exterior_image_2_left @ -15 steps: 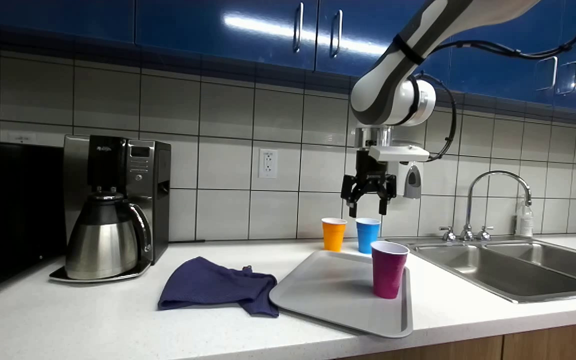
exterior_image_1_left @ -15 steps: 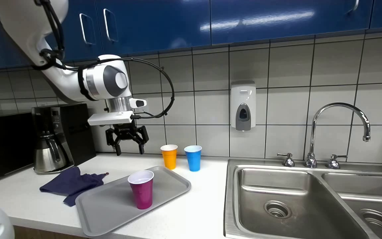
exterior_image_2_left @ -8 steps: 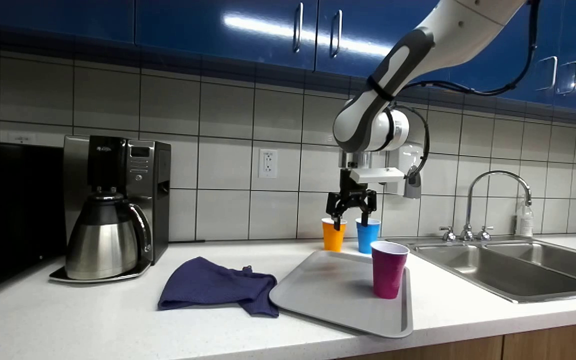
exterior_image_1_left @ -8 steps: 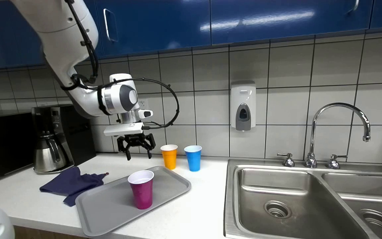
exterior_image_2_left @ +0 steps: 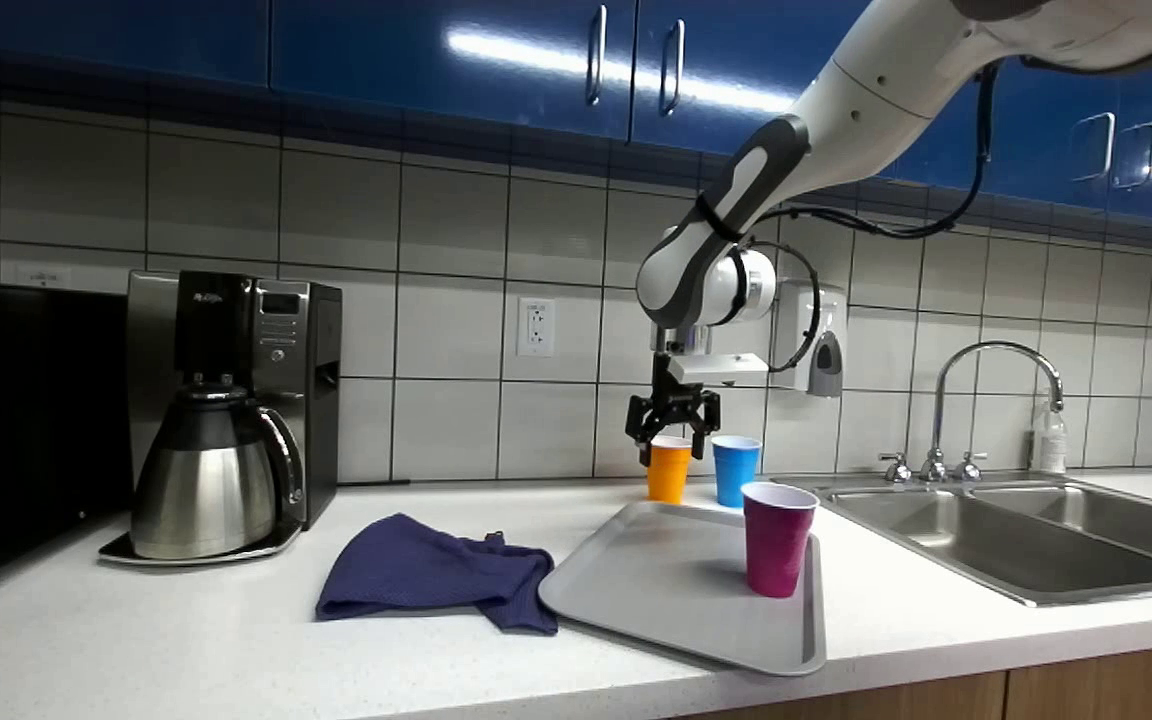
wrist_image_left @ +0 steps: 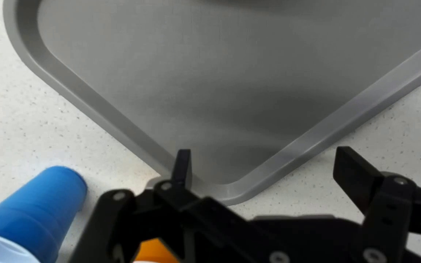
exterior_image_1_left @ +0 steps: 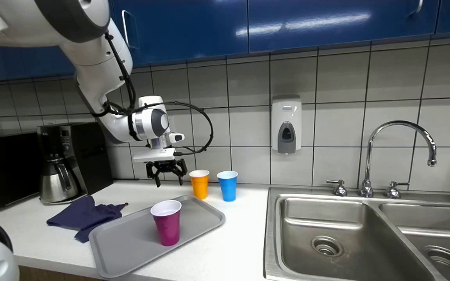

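My black gripper [exterior_image_1_left: 169,184] hangs open and empty above the counter, close to the orange cup [exterior_image_1_left: 200,185]. In an exterior view the gripper [exterior_image_2_left: 672,458] overlaps the orange cup [exterior_image_2_left: 669,480]; no contact shows. A blue cup [exterior_image_1_left: 228,187] stands upright beside the orange one. The grey tray [exterior_image_1_left: 127,242] carries an upright magenta cup [exterior_image_1_left: 171,230] with a white inside. From the wrist, the wide-apart fingers [wrist_image_left: 355,175] frame a corner of the tray [wrist_image_left: 214,73]. There the blue cup [wrist_image_left: 46,204] lies lower left, and the gripper hides most of the orange cup [wrist_image_left: 155,252].
A dark blue cloth [exterior_image_2_left: 426,570] lies against the tray's side. The coffee maker [exterior_image_2_left: 226,430] stands farther along the counter. Opposite are the steel sink [exterior_image_1_left: 272,234] and its curved faucet [exterior_image_1_left: 369,156]. Blue cabinets [exterior_image_1_left: 193,27] and a soap dispenser [exterior_image_1_left: 286,125] are on the wall.
The arm has come down and across, bringing the gripper lower and nearer the orange cup; the motion is smaller over the last half second. Jaws stay open. Cups, tray and cloth stay put.
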`<control>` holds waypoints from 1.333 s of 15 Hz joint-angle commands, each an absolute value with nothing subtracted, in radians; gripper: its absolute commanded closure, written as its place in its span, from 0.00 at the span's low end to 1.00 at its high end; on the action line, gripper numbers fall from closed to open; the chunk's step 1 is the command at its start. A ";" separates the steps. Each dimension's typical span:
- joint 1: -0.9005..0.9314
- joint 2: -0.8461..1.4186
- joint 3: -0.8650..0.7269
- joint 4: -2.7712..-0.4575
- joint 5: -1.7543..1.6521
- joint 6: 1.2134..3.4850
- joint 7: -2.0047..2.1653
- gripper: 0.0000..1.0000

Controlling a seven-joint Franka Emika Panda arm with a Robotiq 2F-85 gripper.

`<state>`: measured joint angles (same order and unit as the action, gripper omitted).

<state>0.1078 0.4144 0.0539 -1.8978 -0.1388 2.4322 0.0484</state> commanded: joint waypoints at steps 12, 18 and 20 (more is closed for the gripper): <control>0.179 0.648 -0.010 -1.511 -0.179 2.398 0.085 0.00; 0.186 0.732 -0.029 -1.372 -0.169 2.383 0.090 0.00; 0.185 0.756 -0.035 -1.337 -0.167 2.378 0.091 0.00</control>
